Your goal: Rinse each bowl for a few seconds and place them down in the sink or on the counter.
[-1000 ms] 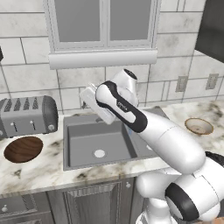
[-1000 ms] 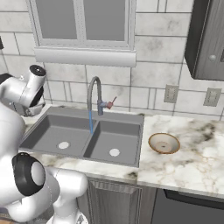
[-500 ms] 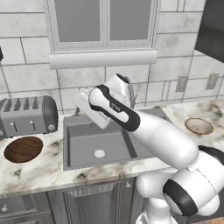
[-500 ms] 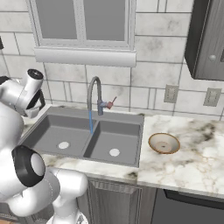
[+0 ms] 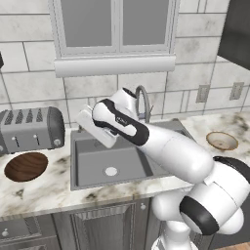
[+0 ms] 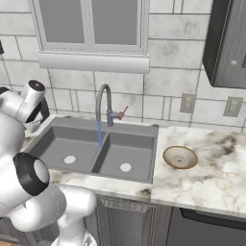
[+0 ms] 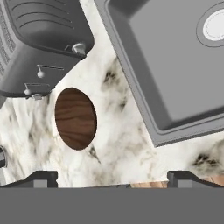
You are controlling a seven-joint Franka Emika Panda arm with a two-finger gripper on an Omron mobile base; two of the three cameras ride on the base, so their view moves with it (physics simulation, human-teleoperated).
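The dark brown wood-grain bowl [image 5: 25, 166] lies on the counter [image 5: 58, 188] left of the sink [image 5: 93, 163], in front of the toaster. In the hand view this bowl [image 7: 75, 118] sits below and a little left of my gripper [image 7: 113, 180], whose fingertips [image 7: 41, 178] stand wide apart with nothing between them. My gripper [image 5: 92, 131] hangs high over the sink's left rim, well above the bowl. The pale tan bowl [image 6: 179, 156] rests on the counter right of the sink [image 6: 57, 141]; it is also visible as the tan bowl [image 5: 222, 140]. A thin blue stream runs from the tap [image 6: 102, 103].
A grey toaster [image 5: 30, 128] stands at the back left, close behind the brown bowl; the toaster [image 7: 39, 43] also fills the upper left of the hand view. The sink's corner [image 7: 153, 127] lies right of the bowl. A dark cabinet [image 6: 226, 43] hangs upper right.
The arm has swung left, carrying the open hand from over the sink's middle toward its left rim and the toaster side. Bowls have not moved.
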